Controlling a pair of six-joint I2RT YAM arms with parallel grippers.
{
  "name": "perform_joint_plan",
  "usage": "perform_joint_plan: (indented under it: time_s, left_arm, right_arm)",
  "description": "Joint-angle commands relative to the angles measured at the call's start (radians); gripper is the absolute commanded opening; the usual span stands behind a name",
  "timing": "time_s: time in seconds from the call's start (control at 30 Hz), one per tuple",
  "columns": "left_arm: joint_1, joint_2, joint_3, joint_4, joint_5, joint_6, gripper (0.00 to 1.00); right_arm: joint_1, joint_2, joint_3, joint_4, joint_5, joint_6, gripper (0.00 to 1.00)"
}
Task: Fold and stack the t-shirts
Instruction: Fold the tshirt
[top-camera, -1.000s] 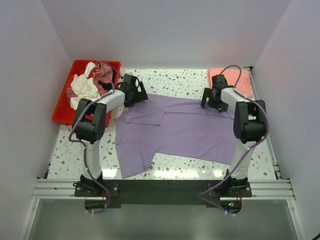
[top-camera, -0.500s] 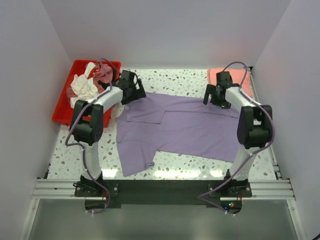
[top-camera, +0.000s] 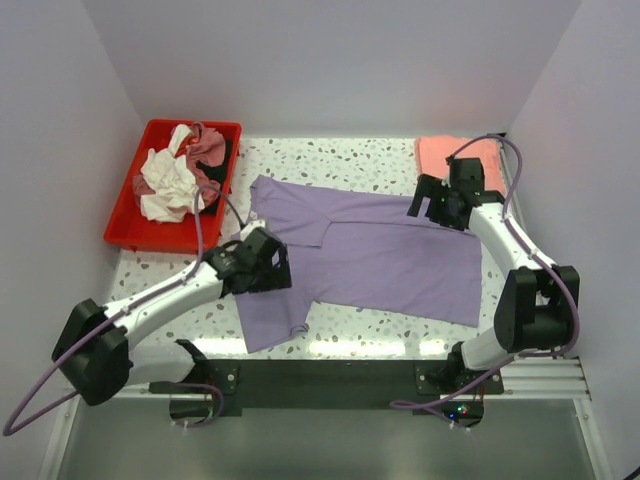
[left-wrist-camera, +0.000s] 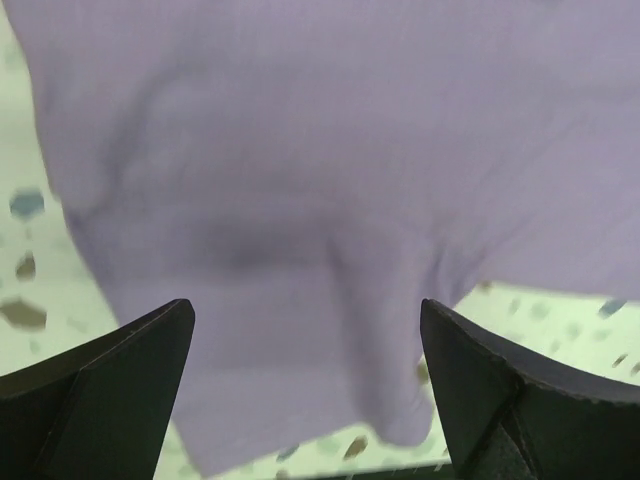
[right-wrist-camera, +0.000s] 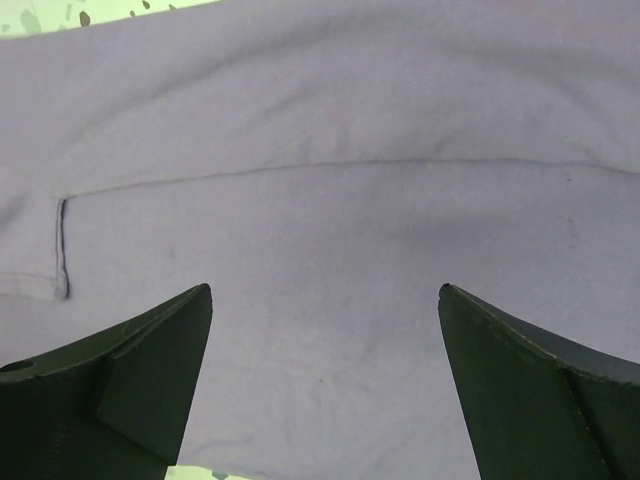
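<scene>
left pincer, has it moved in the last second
Yes. The left pincer has swung away from the red tray toward the near edge of the table, now over the near-left part of the lavender t-shirt.

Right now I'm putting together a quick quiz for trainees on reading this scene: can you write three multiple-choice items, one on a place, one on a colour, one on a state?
1. Where on the table does the salmon-pink shirt lie? A. near left edge B. far right corner C. centre
2. What colour is the spread-out shirt? A. white B. lavender C. black
3. How is the left gripper? A. open, holding nothing B. shut on cloth C. out of view
Answers: B, it lies at the back on the right; B, pale purple in every view; A, the wrist view shows its jaws wide apart above cloth.
</scene>
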Motion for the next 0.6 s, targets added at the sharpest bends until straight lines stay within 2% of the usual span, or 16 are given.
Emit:
perform_joint_plan:
  time_s: [0.0,0.03,0.17,0.3,0.43,0.57]
  left_arm:
    - [-0.109,-0.109,-0.076,-0.171,-0.033,-0.177,1.0]
    - [-0.17,-0.12,-0.09,-0.199,-0.036,-0.21,1.0]
    - [-0.269,-0.137,-0.128,-0.288,-0.021,-0.336,0.97]
    - [-0.281,-0.132,-0.188,-0.224,0.051,-0.347,0.84]
    - [-0.289,-0.124,-0.198,-0.218,0.059,-0.347,0.73]
    - [-0.299,-0.103,-0.21,-0.227,0.09,-0.334,0.66]
  right_arm:
    - [-0.004,-0.019,0.002,0.026,-0.056,0.016,0.99]
    - [-0.006,-0.018,0.0,0.024,-0.063,0.013,0.99]
    - [-0.006,-0.021,-0.011,0.021,-0.055,0.008,0.99]
    - [-0.006,-0.024,-0.014,0.013,-0.049,0.002,0.99]
    - [-0.006,-0.018,-0.014,0.013,-0.046,0.001,0.99]
    - [-0.006,-0.007,-0.012,0.009,-0.041,-0.001,0.99]
